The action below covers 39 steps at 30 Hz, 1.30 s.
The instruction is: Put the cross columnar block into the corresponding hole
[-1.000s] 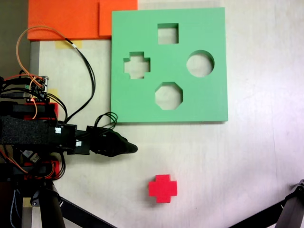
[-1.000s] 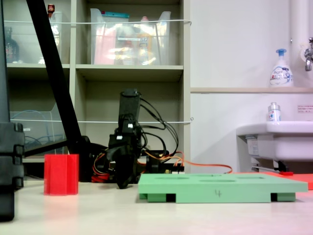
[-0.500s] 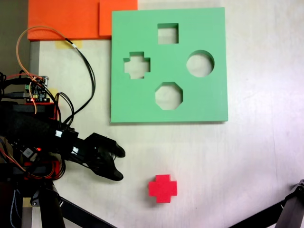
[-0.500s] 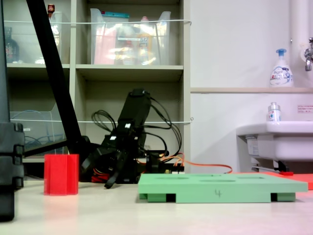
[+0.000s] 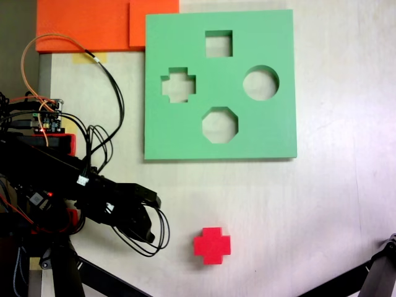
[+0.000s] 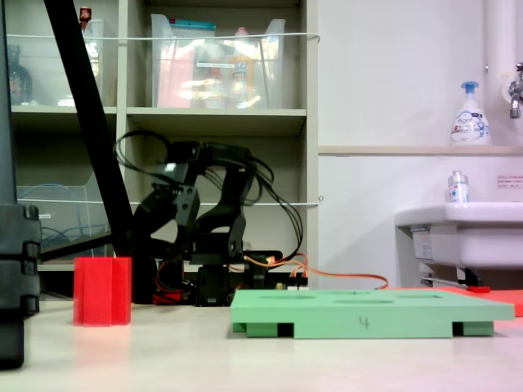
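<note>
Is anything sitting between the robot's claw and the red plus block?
No. In a fixed view, bare table separates the gripper from the red plus block.

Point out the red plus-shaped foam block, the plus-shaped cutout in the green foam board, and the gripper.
Red plus-shaped foam block (image 5: 211,244): a fixed view from above, centre of its top face.
Plus-shaped cutout (image 5: 178,85): same view, the opening's middle.
Gripper (image 5: 143,218): same view, between its dark fingertips, left of the block.

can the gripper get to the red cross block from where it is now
Probably yes. In the top-down fixed view the gripper sits just left of the red cross block, with only bare table between them; the green board lies well clear.
</note>
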Available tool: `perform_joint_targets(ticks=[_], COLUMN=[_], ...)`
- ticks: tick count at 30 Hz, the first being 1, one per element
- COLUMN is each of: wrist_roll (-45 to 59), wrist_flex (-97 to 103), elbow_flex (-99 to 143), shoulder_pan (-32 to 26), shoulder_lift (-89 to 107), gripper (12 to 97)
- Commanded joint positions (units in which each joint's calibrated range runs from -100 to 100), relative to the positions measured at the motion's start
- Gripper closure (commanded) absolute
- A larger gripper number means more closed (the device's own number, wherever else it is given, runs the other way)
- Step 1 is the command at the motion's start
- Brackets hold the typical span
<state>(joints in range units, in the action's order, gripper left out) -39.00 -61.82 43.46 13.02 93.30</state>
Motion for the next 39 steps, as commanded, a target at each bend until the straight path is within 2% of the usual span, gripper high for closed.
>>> perform_joint_targets(ticks=[1, 4, 8, 12, 16, 26, 39], wrist_roll=[-0.05, 0.0, 0.05, 0.24, 0.78, 1.47, 1.51], wrist_flex=[-9.68, -21.62, -37.7, -38.18, -38.18, -38.18, -38.18], elbow_flex=[-14.45, -31.3, -57.42, -75.16, -79.05, -79.35, -76.16], shoulder_pan=[0.0, 0.0, -0.05, 0.0, 0.0, -0.88, -1.56], shoulder_lift=[-11.17, -24.72, -47.91, -65.78, -74.44, -86.45, -90.08], gripper=[69.3, 67.2, 52.8, 41.9, 37.1, 37.1, 37.1])
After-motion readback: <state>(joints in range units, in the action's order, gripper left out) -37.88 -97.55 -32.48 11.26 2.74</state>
